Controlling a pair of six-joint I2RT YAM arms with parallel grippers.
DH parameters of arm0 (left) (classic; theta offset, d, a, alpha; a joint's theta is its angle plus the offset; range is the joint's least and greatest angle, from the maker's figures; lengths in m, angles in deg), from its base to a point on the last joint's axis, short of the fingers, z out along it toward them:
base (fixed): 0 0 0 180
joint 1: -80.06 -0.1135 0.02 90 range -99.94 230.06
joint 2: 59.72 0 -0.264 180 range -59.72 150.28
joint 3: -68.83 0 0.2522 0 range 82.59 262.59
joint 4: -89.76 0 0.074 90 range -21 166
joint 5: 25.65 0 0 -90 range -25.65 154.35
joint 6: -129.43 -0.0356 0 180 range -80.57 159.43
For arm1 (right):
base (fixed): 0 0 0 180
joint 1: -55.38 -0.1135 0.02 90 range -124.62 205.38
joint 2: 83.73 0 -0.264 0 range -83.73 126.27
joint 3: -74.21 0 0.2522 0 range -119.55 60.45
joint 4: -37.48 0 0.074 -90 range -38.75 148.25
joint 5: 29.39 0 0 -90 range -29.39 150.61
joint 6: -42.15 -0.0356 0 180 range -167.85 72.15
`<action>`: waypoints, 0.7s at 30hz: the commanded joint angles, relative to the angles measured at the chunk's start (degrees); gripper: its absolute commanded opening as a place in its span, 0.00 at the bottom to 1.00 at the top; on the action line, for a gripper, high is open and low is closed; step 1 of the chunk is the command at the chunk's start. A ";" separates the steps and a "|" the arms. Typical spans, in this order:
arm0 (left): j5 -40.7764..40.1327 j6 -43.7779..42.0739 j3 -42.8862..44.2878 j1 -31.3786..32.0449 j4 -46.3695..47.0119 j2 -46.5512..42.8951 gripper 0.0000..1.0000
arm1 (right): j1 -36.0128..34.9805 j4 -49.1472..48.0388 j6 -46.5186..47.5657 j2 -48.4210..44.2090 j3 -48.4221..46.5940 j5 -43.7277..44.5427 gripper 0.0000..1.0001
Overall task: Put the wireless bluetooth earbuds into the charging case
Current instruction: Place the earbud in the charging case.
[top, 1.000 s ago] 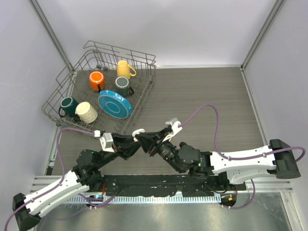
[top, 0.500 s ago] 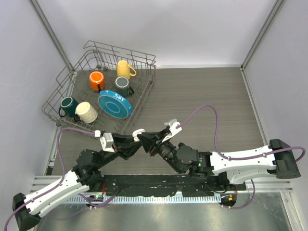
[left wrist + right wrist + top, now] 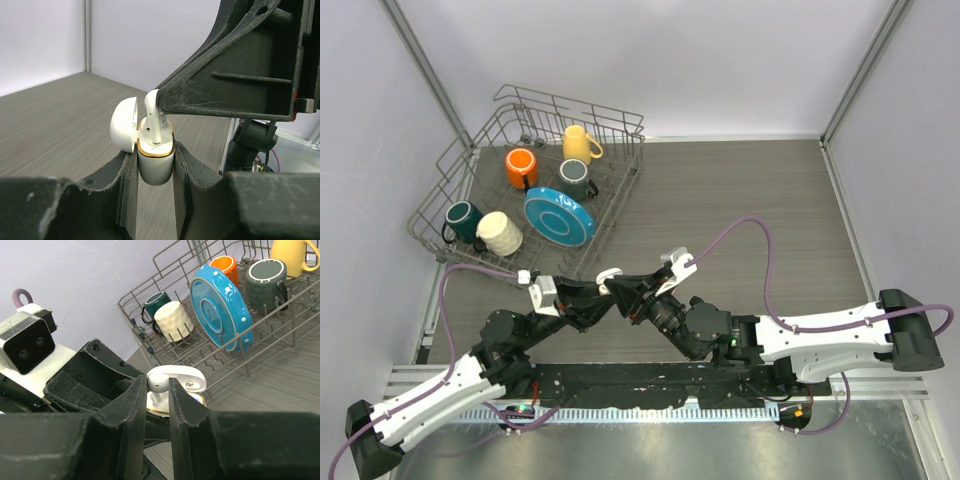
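Note:
The white charging case [image 3: 156, 161], gold-rimmed, stands upright between my left gripper's [image 3: 157, 167] jaws, which are shut on its sides. Its lid [image 3: 123, 130] hangs open to the left. One white earbud [image 3: 152, 117] is pinched by its head in my right gripper [image 3: 158, 389], which is shut on it. The earbud's stem points down into a socket of the case, just inside the rim. From the right wrist the earbud [image 3: 157, 383] shows in front of the case lid [image 3: 185, 378]. Seen from the top, both grippers [image 3: 620, 289] meet above the table's near middle.
A wire dish rack [image 3: 470, 160] stands at the back left, holding several mugs and a blue plate [image 3: 559, 216]. The right arm's purple cable [image 3: 767, 260] loops over the wood-grain table [image 3: 740, 190]. Walls close in the table's sides.
The right wrist has edged very slightly down and toward the left gripper. Both grips are unchanged.

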 commanded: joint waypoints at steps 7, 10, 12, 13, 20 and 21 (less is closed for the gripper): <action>0.63 -0.87 2.47 0.10 4.54 1.16 0.00 | -0.41 -0.88 0.13 1.64 -3.71 1.15 0.01; 0.36 -0.96 2.38 0.10 4.45 0.64 0.00 | -0.41 0.09 -0.14 1.73 -3.80 1.41 0.01; 0.01 -1.05 2.30 0.10 4.45 0.03 0.00 | -0.41 0.70 -0.23 1.82 -3.63 1.68 0.01; -0.16 -1.22 2.21 0.01 4.28 -0.07 0.00 | -0.41 0.96 -0.49 1.82 -3.54 1.94 0.01; -1.83 -1.84 1.59 0.10 4.02 -1.91 0.00 | -0.41 4.83 -2.07 1.20 -3.36 1.68 0.01; -2.18 -1.75 1.51 0.10 4.02 -2.00 0.00 | -0.50 5.36 -2.16 1.20 -3.45 1.68 0.01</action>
